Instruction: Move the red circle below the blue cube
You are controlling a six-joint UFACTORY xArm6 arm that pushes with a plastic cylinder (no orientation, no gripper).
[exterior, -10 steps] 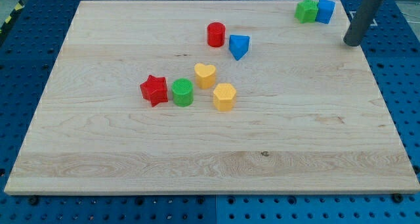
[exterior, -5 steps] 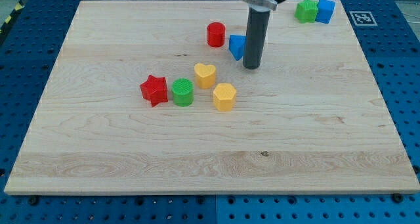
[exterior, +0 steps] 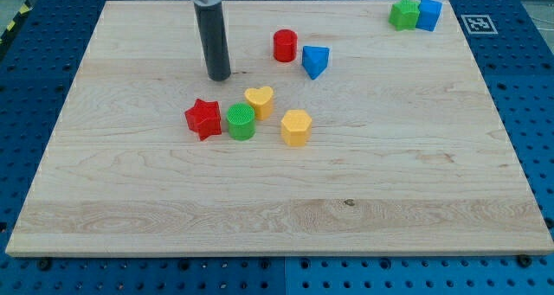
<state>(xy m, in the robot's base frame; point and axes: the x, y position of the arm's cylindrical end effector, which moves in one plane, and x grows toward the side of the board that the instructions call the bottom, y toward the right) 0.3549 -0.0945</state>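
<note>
My tip (exterior: 219, 77) on the wooden worktop (exterior: 415, 157), left of the red circle (exterior: 285, 46), touching no block, no end effector fitted so nothing held, blue cube (exterior: 428, 15) top right beside the green block (exterior: 402, 14), well apart from the circle

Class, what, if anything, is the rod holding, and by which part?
Nothing is held. My tip rests on bare board, apart from the red cylinder block and every other block.

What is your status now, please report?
My tip on board, left of red circle, not touching. Blue cube far at top right beside green star. Blue triangle beside circle.
</note>
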